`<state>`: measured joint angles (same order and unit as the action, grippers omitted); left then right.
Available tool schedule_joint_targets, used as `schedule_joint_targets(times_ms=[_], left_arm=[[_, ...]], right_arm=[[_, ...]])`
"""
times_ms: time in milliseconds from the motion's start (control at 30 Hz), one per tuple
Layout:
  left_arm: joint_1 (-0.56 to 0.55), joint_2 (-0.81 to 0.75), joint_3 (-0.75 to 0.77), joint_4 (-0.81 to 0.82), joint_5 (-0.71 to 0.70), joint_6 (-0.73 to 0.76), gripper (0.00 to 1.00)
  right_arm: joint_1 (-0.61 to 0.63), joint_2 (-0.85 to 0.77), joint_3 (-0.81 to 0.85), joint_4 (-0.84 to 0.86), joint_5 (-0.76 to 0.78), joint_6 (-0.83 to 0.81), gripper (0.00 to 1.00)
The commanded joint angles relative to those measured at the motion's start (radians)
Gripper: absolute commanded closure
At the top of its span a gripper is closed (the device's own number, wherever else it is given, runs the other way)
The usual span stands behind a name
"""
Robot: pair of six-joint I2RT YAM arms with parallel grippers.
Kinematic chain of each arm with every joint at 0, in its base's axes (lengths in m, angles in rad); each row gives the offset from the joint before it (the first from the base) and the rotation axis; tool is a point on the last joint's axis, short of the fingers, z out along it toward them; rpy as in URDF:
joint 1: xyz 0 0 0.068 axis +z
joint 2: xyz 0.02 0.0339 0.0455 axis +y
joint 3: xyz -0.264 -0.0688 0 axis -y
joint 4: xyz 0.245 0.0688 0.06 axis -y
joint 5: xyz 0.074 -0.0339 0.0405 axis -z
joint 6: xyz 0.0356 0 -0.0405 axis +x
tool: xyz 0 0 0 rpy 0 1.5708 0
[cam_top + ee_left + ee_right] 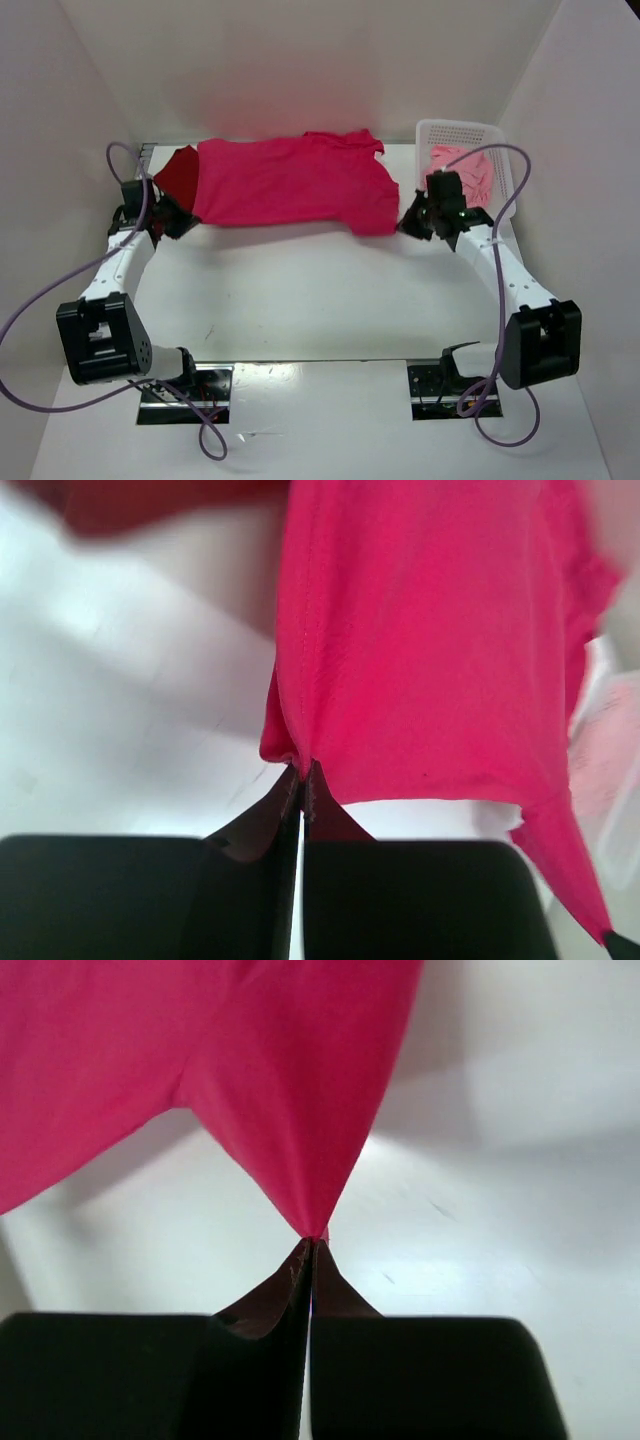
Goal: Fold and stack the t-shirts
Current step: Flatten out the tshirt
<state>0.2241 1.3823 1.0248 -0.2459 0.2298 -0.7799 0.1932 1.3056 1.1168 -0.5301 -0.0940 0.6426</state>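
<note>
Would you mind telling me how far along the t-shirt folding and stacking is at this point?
Done: the dark red t-shirt is folded. In hand: the crimson t-shirt is stretched out, its near corners pinched by the left end effector and right end effector. Remaining: the pink t-shirt sits crumpled in the basket.
</note>
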Motion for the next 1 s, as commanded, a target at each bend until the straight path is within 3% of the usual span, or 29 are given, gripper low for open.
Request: schedule_joint_targets(times_ms=[0,200,333,567,733,867,967], left_arm=[[0.001,-0.130,-0.075,0.057,-0.003,0.054,1.00],[0.001,-0.265,-0.242,-0.065,-0.030,0.087,1.00],[0.001,-0.338,-0.298,-0.159,-0.030,0.087,1.00],[0.001,-0.390,-0.238,-0.380,0.045,0.056,1.00],[-0.008,-0.399,-0.197,-0.528,-0.006,0.080,1.00],[-0.043,-0.390,-0.183,-0.579,-0.052,0.091,1.00],[-0.043,-0.356,-0.192,-0.526,-0.006,0.109,0.98]], right_arm=[[-0.005,-0.077,-0.133,0.071,-0.012,-0.003,1.00],[-0.005,-0.158,-0.293,-0.002,-0.042,0.049,1.00],[-0.005,-0.216,-0.314,-0.079,-0.102,0.071,1.00],[0.017,-0.445,-0.338,-0.307,-0.151,0.092,1.00],[0.077,-0.534,-0.262,-0.459,-0.108,0.141,1.00],[0.077,-0.589,-0.242,-0.562,-0.118,0.150,1.00],[0.077,-0.573,-0.255,-0.553,-0.133,0.150,1.00]])
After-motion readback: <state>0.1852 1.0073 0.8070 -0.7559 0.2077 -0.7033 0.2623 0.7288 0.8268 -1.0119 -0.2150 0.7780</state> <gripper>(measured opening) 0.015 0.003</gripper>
